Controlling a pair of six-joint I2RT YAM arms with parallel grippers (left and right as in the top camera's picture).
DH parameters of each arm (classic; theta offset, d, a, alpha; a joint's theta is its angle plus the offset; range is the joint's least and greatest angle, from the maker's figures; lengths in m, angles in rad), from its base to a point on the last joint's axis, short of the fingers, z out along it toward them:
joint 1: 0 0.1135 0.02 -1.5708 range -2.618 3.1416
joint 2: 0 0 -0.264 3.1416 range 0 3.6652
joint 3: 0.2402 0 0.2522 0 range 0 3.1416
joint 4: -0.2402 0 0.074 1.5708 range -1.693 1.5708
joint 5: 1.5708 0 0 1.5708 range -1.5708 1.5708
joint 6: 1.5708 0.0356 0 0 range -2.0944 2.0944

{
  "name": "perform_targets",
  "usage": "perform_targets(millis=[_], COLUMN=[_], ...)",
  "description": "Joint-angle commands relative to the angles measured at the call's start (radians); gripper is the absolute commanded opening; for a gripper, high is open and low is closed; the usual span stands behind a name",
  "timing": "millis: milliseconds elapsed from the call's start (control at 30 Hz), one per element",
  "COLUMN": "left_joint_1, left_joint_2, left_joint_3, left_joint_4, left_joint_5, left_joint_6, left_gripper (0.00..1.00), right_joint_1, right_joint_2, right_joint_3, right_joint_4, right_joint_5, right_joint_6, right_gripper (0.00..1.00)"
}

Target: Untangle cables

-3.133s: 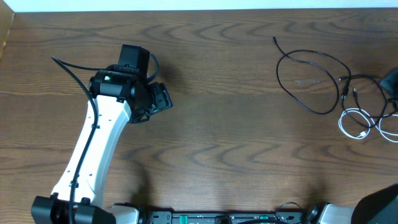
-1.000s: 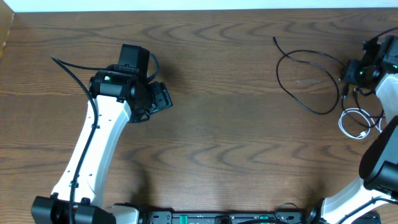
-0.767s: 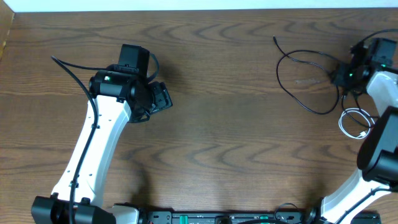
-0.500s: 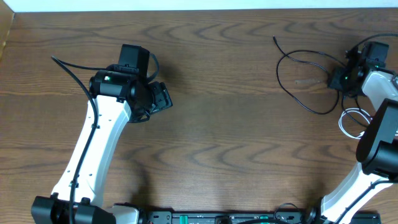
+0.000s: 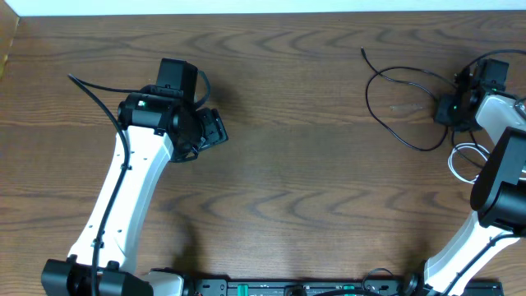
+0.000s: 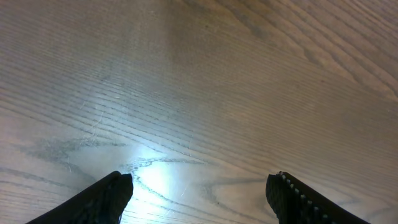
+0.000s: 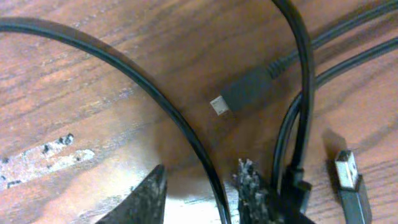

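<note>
Table: brown wood grain (image 6: pixel 249 74), with both arms reaching over it.
Left gripper: the left gripper (image 6: pixel 199 186) hangs over bare wood with its two dark fingers spread wide and nothing between them.
What lies by the left gripper: only table surface shows under and ahead of it. Both cables are well apart from it, far off toward the other arm.
Black cable: the black cable (image 7: pixel 112 59) lies on the wood in a loose loop directly under the right gripper. One strand curves in from beyond the fingertips and passes through the gap between them.
Right gripper: the right gripper (image 7: pixel 202 186) is low over the table, its fingers apart and straddling that strand. The strand runs closer to one finger, and a gap shows on the other side, so nothing is pinched.
Small plug: a small black plug (image 7: pixel 245 90) rests just ahead of the right fingertips, its metal end pointing back toward them.
Other strands: further black strands cross beside the outer finger, touching or overlapping one another.
Flat plug: a flat plug with a metal tip (image 7: pixel 347 177) lies just beside the right gripper, past those strands.
White cable: the white cable (image 5: pixel 452 162) is coiled near the right gripper, on the arm's base side, partly hidden by the arm.
</note>
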Motion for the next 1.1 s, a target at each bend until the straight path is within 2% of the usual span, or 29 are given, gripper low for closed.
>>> perform_targets(millis=[0,100,167,367,567,767,900,967,1033,1067], left_joint_1=[-0.002,-0.002,-0.002,-0.002,-0.002,-0.002,-0.002,-0.002,-0.002,-0.002], left_joint_2=[0.006,0.006,0.006,0.006,0.006,0.006,0.006,0.006,0.006,0.006], left_joint_3=[-0.005,-0.005,-0.005,-0.005,-0.005,-0.005,-0.005,-0.005,-0.005,-0.005], left_joint_4=[-0.002,-0.002,-0.002,-0.002,-0.002,-0.002,-0.002,-0.002,-0.002,-0.002], left_joint_5=[-0.006,-0.006,-0.006,-0.006,-0.006,-0.006,-0.006,-0.006,-0.006,-0.006], left_joint_6=[0.009,0.009,0.009,0.009,0.009,0.009,0.009,0.009,0.009,0.008], left_gripper=[0.75,0.75,0.75,0.75,0.75,0.75,0.75,0.75,0.75,0.75], right_joint_1=[0.013,0.013,0.014,0.011,-0.058,-0.222,-0.317,-0.351,-0.366,-0.37], right_joint_2=[0.012,0.012,0.012,-0.006,-0.151,-0.341,-0.391,-0.393,-0.388,-0.383], right_joint_3=[-0.016,-0.016,-0.016,-0.008,0.074,0.113,0.113,0.113,0.113,0.113], right_joint_4=[-0.023,-0.034,-0.043,-0.076,-0.149,-0.142,-0.141,-0.144,-0.148,-0.151], right_joint_5=[0.007,0.007,0.007,-0.046,0.043,0.098,0.105,0.08,0.018,-0.023], right_joint_6=[-0.001,-0.001,0.002,0.033,0.116,0.193,0.232,0.257,0.258,0.258], right_gripper=[0.17,0.04,0.01,0.01,0.01,0.01,0.01,0.04,0.13,0.23])
